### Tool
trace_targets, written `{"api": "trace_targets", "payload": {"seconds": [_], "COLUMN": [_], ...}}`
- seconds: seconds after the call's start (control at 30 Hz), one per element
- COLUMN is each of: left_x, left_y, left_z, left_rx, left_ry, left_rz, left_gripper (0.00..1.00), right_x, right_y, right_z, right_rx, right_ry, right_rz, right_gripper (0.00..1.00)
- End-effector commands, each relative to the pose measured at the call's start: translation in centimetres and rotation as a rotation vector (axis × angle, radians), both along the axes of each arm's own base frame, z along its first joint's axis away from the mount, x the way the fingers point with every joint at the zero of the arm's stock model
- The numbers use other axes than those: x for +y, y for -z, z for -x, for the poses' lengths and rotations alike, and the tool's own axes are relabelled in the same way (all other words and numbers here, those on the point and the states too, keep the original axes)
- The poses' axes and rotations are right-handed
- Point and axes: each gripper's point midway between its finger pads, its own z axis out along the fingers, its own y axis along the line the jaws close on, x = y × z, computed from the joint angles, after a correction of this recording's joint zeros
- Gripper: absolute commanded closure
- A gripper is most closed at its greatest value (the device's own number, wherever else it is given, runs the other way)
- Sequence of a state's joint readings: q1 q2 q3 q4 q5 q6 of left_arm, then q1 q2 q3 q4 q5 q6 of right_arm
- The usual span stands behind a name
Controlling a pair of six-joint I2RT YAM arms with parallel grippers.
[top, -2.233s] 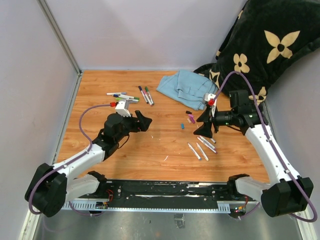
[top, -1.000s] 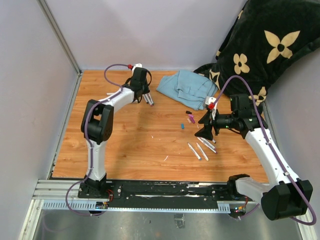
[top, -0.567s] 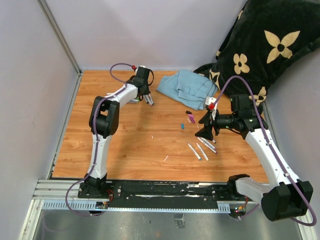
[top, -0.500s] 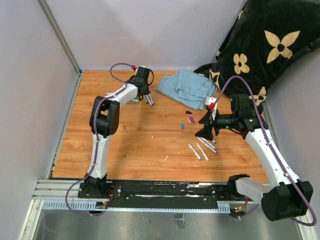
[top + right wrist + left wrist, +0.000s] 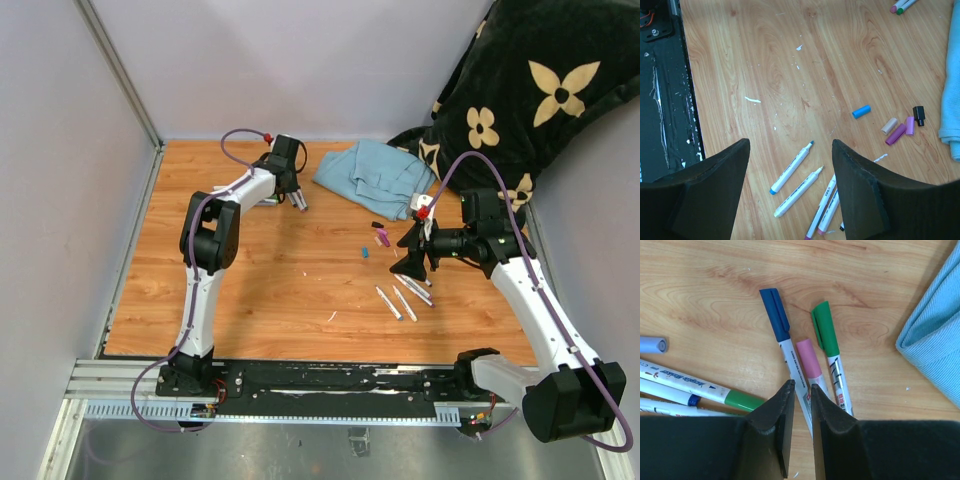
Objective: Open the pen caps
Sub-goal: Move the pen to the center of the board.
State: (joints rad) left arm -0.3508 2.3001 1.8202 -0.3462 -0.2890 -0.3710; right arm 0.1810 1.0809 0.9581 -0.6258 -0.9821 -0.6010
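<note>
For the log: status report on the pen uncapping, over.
Left gripper pinched on blue-capped marker, cap on. Right gripper open, empty, above uncapped markers. Pink-capped marker lies close alongside.

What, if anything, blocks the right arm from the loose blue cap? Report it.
Nothing seems to; it looks reachable. The right pincer is open over the wooden table, with the blue cap lying alone ahead; the purple cap sits apart from it.
</note>
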Motion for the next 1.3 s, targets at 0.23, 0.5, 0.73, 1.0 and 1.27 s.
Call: {"api": "trace_targets", "payload": {"seconds": [0.23, 0.5, 0.73, 1.0, 1.27], "left_x": [0.9, 0.8, 0.7, -0.5, 0.1], "left_y": [2.2, 2.0, 1.0, 2.4, 2.4], "left_z": [2.3, 4.5, 8.2, 15.7, 24.9], "left_rx": [0.059, 0.086, 0.086, 0.154, 0.207], "left_ry": [-0.011, 0.012, 0.047, 0.138, 0.194], "left_rz": [0.002, 0.037, 0.102, 0.155, 0.073], "left_gripper": [0.75, 0.87, 0.89, 0.91, 0.91], "right_x": [-0.3, -0.2, -0.2, -0.1, -0.1], "right_y": [-0.2, -0.4, -0.5, -0.5, -0.5], "right_z": [0.1, 0.2, 0.2, 0.3, 0.3], "right_rx": [-0.025, -0.031, -0.031, -0.028, -0.024], "right_ry": [0.003, 0.002, -0.001, -0.003, -0.007], "right_rz": [-0.002, -0.004, -0.008, -0.012, -0.015], "right_gripper": [0.32, 0.32, 0.32, 0.32, 0.32]}}
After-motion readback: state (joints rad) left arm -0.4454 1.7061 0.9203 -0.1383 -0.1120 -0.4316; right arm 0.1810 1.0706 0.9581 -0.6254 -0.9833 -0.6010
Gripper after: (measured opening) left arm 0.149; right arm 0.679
